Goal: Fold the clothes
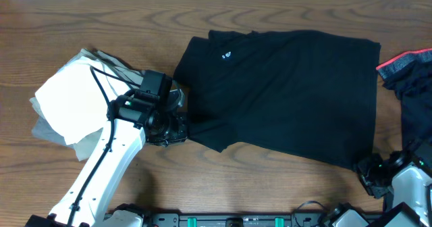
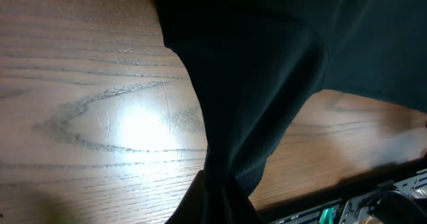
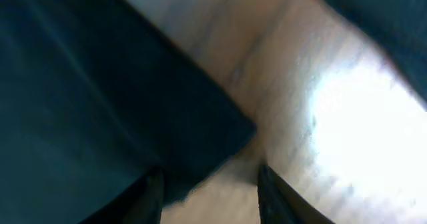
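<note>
A black short-sleeved T-shirt [image 1: 283, 92] with a small white logo [image 1: 227, 55] lies spread across the middle of the table. My left gripper [image 1: 177, 129] sits at the shirt's lower left edge, shut on a bunched fold of its black fabric [image 2: 253, 84], which runs down into the jaws [image 2: 213, 211]. At the shirt's bottom right corner my right gripper [image 1: 370, 167] stands open. In the right wrist view that corner [image 3: 220, 127] lies just ahead of the gap [image 3: 210, 191] between its dark fingers [image 3: 150, 197], and nothing is held.
Folded white and grey clothes [image 1: 71, 98] are stacked at the left, partly under the left arm. A black garment with a red edge [image 1: 412, 71] lies at the right edge. Bare wooden table [image 1: 270, 180] shows along the front, with the arm bases below it.
</note>
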